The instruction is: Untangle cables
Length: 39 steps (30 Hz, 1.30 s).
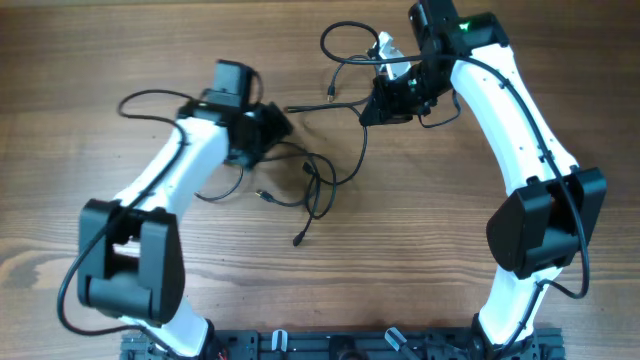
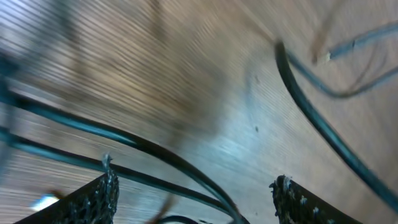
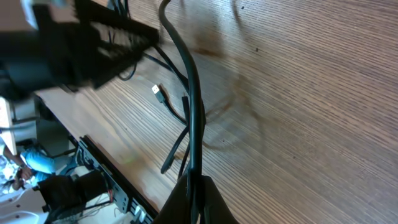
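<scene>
Cables on the bench: we find the right gripper (image 3: 194, 198) pinched closed on a single black strand (image 3: 194, 124). The strand runs straight out from between its fingertips and then bends away over the wooden table (image 3: 311, 93). Just to one side of that strand, ahead of the fingers, lies a small metallic plug (image 3: 158, 93) on a thinner cord.

From overhead we place the right gripper (image 1: 375, 105) and the left gripper (image 1: 275, 127) near each other. The loose cables (image 1: 315, 185) lie sprawled on the table between the two grippers and on towards the arm bases. A further loop lies close beside the right gripper on its other side.

The left gripper (image 2: 193, 190) stands wide open, with its two rough, dark fingers (image 2: 102, 196) set well apart. Two or three black cords cross the gap beneath them, and another sweeps past ahead of the far finger. The left wrist view is smeared, so we cannot tell whether those cords touch the fingers. We see nothing clamped between them.
</scene>
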### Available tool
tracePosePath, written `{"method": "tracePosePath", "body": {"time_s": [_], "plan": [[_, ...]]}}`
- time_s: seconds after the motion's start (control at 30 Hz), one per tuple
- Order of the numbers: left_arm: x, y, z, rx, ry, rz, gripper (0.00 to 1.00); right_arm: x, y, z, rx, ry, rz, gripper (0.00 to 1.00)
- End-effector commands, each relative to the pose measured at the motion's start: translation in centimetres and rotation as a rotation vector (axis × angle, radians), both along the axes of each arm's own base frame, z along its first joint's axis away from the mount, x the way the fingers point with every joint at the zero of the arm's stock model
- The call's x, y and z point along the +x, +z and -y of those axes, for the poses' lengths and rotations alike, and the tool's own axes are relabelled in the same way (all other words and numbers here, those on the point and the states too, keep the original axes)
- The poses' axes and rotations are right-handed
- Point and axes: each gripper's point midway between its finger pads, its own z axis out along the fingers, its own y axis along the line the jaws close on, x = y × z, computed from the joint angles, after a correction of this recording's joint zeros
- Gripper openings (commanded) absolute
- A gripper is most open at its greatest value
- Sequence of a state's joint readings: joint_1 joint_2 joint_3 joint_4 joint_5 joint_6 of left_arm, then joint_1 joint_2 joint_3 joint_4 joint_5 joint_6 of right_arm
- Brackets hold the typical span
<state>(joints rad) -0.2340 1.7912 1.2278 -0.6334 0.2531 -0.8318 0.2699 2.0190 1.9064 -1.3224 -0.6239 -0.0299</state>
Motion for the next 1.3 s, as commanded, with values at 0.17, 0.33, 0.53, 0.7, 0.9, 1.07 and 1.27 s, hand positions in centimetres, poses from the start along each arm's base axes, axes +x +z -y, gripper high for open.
{"method": "tracePosePath", "body": {"time_s": [0.17, 0.33, 0.53, 0.7, 0.9, 1.07, 1.27], "plan": [[-0.9, -2.9, 3.9, -0.019, -0.009, -0.064, 0.79, 0.1, 1.0, -0.3, 0.006, 0.002, 0.027, 0.04], [-1.2, -4.0, 4.2, -0.018, 0.002, -0.094, 0.62, 0.1, 1.0, -0.3, 0.006, 0.002, 0.026, 0.04], [-2.1, -3.7, 5.2, -0.081, -0.024, -0.138, 0.62, 0.1, 1.0, -0.3, 0.006, 0.002, 0.027, 0.04], [-2.4, -3.8, 5.2, -0.083, -0.026, -0.15, 0.59, 0.1, 1.0, -0.3, 0.006, 0.0, 0.025, 0.04], [-2.3, -4.4, 4.2, 0.002, -0.004, -0.134, 0.5, 0.1, 1.0, -0.3, 0.005, -0.02, 0.011, 0.04], [-2.2, -4.6, 3.9, 0.045, 0.026, -0.125, 0.5, 0.1, 1.0, -0.3, 0.005, -0.02, 0.013, 0.04], [-2.3, -5.0, 3.8, 0.107, 0.056, -0.112, 0.53, 0.1, 1.0, -0.4, 0.006, -0.02, 0.012, 0.04]]}}
